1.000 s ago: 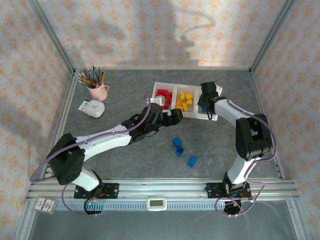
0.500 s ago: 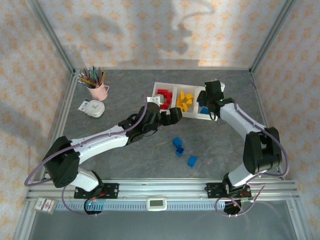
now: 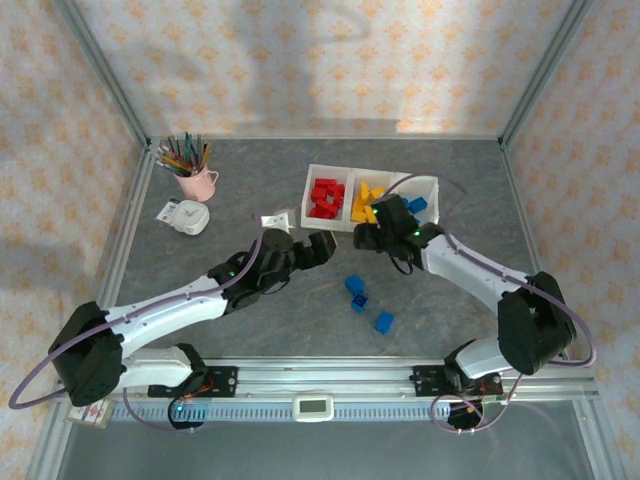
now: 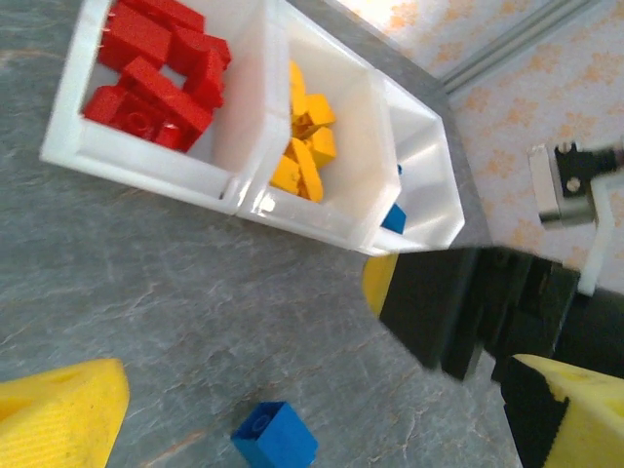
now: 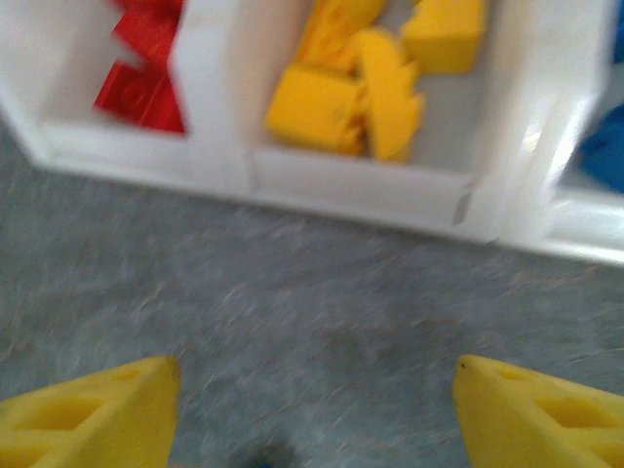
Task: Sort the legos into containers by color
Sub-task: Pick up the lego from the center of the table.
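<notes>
Three joined white translucent plastic bins (image 4: 156, 164), count them, three in a row. Small red plastic bricks (image 4: 146, 58): at least five, too tangled to tally exactly. Small yellow plastic bricks (image 4: 302, 161): at least four. Loose small blue plastic bricks (image 3: 384, 322): one, two, three. Two binned blue bricks (image 4: 393, 217) showing. One pink mug (image 3: 197, 183), one round white clock (image 3: 193, 217).
</notes>
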{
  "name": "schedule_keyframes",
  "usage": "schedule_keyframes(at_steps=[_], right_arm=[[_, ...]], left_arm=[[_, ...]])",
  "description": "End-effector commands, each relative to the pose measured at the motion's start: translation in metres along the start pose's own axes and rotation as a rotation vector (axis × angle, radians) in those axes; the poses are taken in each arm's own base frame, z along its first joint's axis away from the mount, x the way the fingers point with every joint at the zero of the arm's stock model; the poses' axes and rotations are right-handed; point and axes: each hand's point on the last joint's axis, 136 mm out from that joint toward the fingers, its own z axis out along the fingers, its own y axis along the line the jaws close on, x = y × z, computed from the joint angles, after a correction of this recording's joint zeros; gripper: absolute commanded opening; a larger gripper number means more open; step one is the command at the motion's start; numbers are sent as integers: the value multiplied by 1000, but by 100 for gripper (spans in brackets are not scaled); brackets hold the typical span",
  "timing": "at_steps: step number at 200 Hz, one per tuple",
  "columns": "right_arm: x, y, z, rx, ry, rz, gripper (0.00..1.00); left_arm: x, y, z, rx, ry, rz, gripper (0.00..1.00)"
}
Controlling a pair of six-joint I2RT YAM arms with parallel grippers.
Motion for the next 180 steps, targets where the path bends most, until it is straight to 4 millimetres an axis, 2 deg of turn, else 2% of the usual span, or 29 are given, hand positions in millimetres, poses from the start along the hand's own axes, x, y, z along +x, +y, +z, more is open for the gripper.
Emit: schedule_keyframes(at_steps=[1,33,68,94,129,180], right_arm=[[26,17,2,-44,69,-75,75],[56,39,12,-83,146,-175,76],[88,41,26,-53,235,-239,78],[105,34,35,3,282,-277,76],[114,19,42,85,303,-289,71],[112,8,44,153,290,-285,59]], left_arm=[[-5,17,-11,-44,-52,-45,99],[-5,32,-20,-73,-76,-72,99],[-4,43,-27,-82,-92,-97,99],[-2,47,-29,-86,-93,-105,99],[-1,48,-28,-88,-89,-106,99],[-1,48,-27,-86,-86,-104,99]])
